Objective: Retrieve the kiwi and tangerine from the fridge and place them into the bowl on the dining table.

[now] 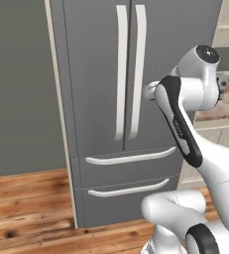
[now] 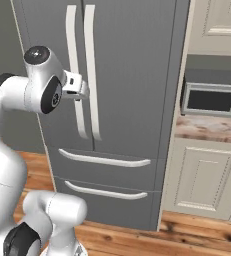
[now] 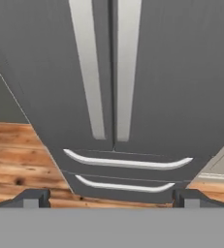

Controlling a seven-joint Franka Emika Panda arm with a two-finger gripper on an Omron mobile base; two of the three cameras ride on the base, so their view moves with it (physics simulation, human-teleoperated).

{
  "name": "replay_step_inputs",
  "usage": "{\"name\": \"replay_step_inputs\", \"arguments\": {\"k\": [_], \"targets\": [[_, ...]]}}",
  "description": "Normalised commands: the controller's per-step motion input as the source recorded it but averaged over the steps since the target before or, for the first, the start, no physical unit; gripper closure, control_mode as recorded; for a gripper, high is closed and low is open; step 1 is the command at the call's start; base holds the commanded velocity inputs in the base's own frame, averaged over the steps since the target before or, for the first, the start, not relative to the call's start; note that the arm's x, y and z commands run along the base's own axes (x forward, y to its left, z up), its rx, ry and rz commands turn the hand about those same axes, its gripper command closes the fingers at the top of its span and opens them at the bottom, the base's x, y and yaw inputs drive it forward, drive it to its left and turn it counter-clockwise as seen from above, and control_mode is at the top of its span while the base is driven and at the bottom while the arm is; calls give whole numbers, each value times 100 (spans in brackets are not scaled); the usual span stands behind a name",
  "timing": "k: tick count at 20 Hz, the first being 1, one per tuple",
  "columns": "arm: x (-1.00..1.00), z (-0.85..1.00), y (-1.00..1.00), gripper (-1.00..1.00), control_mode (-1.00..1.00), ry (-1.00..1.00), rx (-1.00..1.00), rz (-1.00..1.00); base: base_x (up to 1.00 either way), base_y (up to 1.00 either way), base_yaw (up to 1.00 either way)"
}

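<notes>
The fridge [image 1: 101,99] stands closed, both of its upper doors shut with the two long white handles [image 3: 106,68] side by side at the centre seam. Below them the two drawers [image 2: 104,175] are also shut, each with a curved white pull. It rests on a wooden floor [image 1: 27,203], with a dark grey wall to its left and cream cabinets [image 2: 202,175] to its right, where a microwave [image 2: 212,99] sits on the stone counter.

The arm is raised in front of the doors, its hand held close to the handles at about mid-height. The gripper [image 3: 111,198] faces the fridge front without touching it; in the hand view its two dark fingertips [image 3: 33,197] stand far apart at the bottom corners, spread wide with nothing between them.
</notes>
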Motion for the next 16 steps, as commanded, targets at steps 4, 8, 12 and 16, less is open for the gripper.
{"name": "replay_step_inputs", "arguments": {"k": [4, 8, 12, 16], "targets": [[29, 11, -20, -100, -100, 0, 0, 0, 0, 0, 0], [16, 5, -26, -100, -100, 0, 0, 0, 0, 0, 0], [17, 3, -21, -100, -100, 0, 0, 0, 0, 0, 0], [25, 8, -12, -100, -100, 0, 0, 0, 0, 0, 0]]}}
